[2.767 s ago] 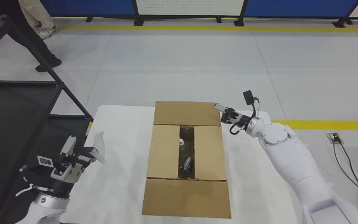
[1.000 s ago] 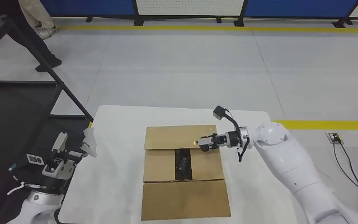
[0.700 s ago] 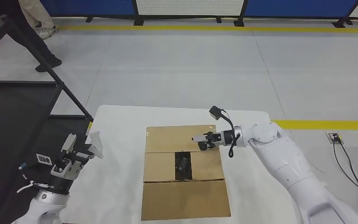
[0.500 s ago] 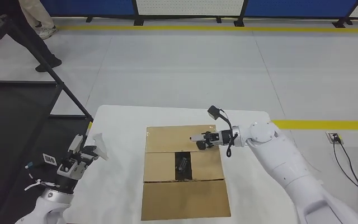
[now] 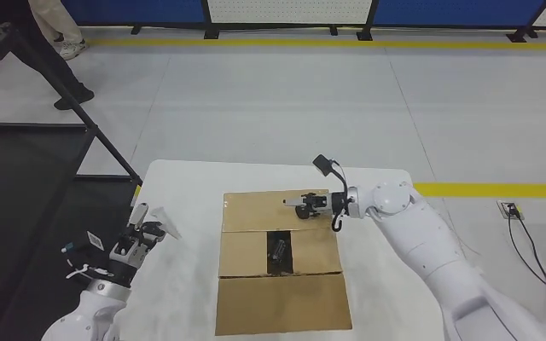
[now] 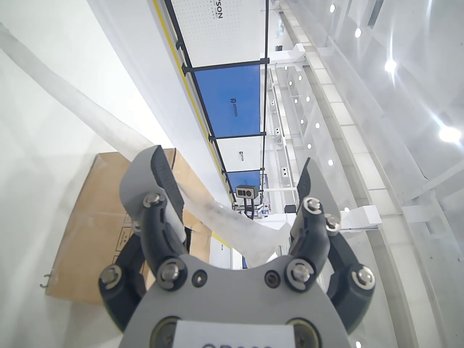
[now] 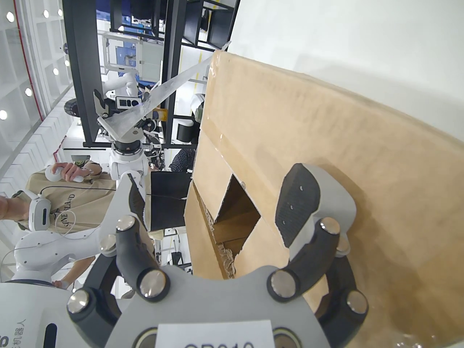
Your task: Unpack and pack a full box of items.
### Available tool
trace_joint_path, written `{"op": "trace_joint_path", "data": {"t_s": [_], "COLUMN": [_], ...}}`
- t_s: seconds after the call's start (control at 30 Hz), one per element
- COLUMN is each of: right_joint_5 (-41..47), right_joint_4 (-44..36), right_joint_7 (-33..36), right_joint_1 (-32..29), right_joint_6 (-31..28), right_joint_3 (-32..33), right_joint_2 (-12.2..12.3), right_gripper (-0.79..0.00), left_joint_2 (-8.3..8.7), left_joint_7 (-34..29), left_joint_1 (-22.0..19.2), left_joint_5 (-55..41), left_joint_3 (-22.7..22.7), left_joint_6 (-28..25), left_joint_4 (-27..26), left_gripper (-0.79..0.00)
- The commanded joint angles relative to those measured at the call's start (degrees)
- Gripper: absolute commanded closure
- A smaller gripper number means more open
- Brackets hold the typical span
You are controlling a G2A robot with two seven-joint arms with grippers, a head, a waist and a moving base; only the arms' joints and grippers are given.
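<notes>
The cardboard box (image 5: 281, 290) (image 6: 98, 219) (image 7: 326, 128) sits mid-table with all its flaps but the near one folded in. A narrow gap between them shows a dark item (image 5: 278, 248). My right gripper (image 5: 296, 204) (image 7: 217, 197) is open just above the far flap, one pad (image 7: 297, 197) close over the cardboard. My left gripper (image 5: 149, 232) (image 6: 233, 162) hovers over the table's left edge, fingers spread. A strip of clear tape (image 5: 168, 226) (image 6: 90, 110) lies across it against one finger. In the right wrist view the tape (image 7: 159, 95) runs from the box's corner to that far gripper (image 7: 103, 114).
The white table (image 5: 188, 196) has bare room left and right of the box. A black metal frame (image 5: 94, 136) stands past the table's left side. The box's near flap reaches almost to the front edge.
The far flap, open 2.8 s ago, now lies folded down. My right gripper slid a little left and away along it. The left arm moved in toward the table with the tape.
</notes>
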Motion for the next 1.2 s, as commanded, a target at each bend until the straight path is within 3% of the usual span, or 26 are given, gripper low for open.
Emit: {"op": "trace_joint_path", "data": {"t_s": [0.0,0.17,0.33,0.4,0.53,0.87,1.17], "right_joint_5": [-0.68,-0.75,3.88,4.97,6.32,4.98,4.98], "right_joint_4": [0.56,1.68,1.37,-0.24,-9.37,-38.38,-38.38], "right_joint_7": [-1.05,-2.55,5.67,7.69,10.44,14.37,14.37], "right_joint_1": [0.25,0.64,0.56,0.35,-3.06,-22.0,-22.0], "right_joint_6": [0.39,-0.72,-6.56,-6.22,-3.5,0.44,0.44], "right_joint_3": [-0.17,0.3,2.75,3.59,5.65,17.78,17.78], "right_joint_2": [-0.31,-0.83,-0.26,0.37,3.54,16.47,16.47], "right_gripper": [-0.785,-0.785,-0.785,-0.785,-0.785,-0.785,-0.785], "left_joint_2": [-0.02,-0.06,-0.08,-0.08,-0.1,-0.02,0.0], "left_joint_7": [0.09,0.2,0.17,0.09,-0.07,-0.63,-0.9], "left_joint_1": [-0.09,0.0,0.16,0.16,-0.22,-2.96,-3.72], "left_joint_5": [0.01,-0.23,-0.24,-0.19,0.12,1.12,1.72], "left_joint_3": [0.14,-0.04,-0.15,-0.15,0.2,0.75,1.28], "left_joint_6": [0.13,0.05,0.2,0.27,0.45,1.58,1.98], "left_joint_4": [0.04,-0.1,-0.2,-0.27,-0.49,-0.17,0.07], "left_gripper": [-0.693,-0.693,-0.696,-0.696,-0.696,-0.699,-0.696]}}
